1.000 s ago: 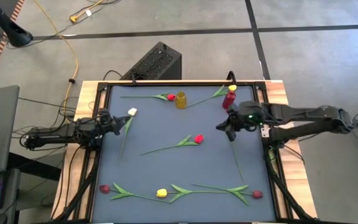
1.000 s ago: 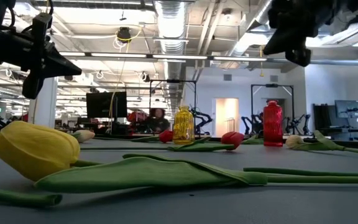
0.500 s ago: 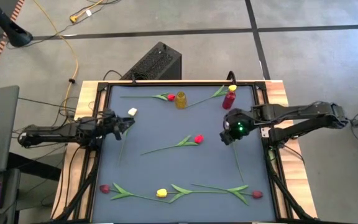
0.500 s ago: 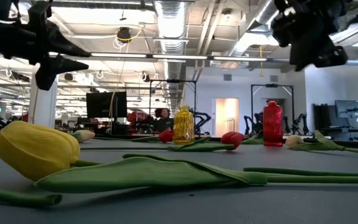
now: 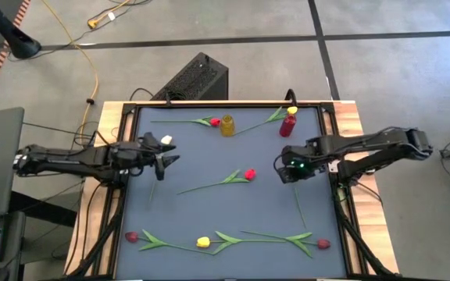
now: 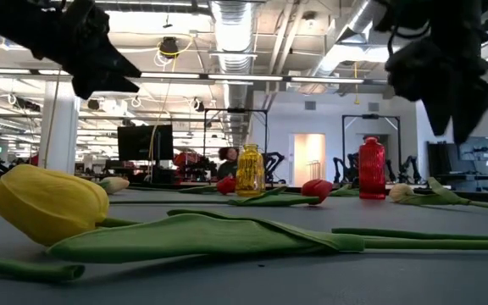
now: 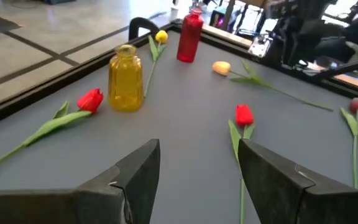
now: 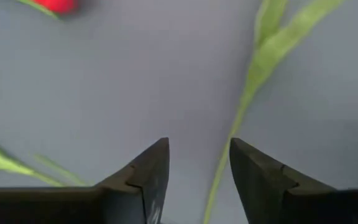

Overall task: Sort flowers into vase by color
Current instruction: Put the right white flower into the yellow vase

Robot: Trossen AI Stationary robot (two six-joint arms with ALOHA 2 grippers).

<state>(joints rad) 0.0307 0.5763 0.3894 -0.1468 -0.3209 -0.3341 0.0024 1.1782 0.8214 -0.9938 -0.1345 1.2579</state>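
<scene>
The right tool (image 5: 282, 173) hides the head of a tulip whose thin green stem (image 5: 298, 204) runs out beneath it. Its dark fingers are parted, empty. The left tool (image 5: 170, 156), also spread and empty, hovers beside a cream tulip (image 5: 166, 140). Other flowers lie on the grey surface (image 5: 209, 211) around a yellow glass vase (image 5: 226, 125) and a red vase (image 5: 288, 125).

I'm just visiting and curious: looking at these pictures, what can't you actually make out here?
- Right wrist view: the stem between the right gripper fingers is cut off by the edges; its flower head is not shown.
- High view: the cream tulip is partly covered by the left gripper.
- Low view: the yellow tulip fills the foreground, hiding the table behind it.
- Low view: both grippers are cut off by the top edge.
</scene>
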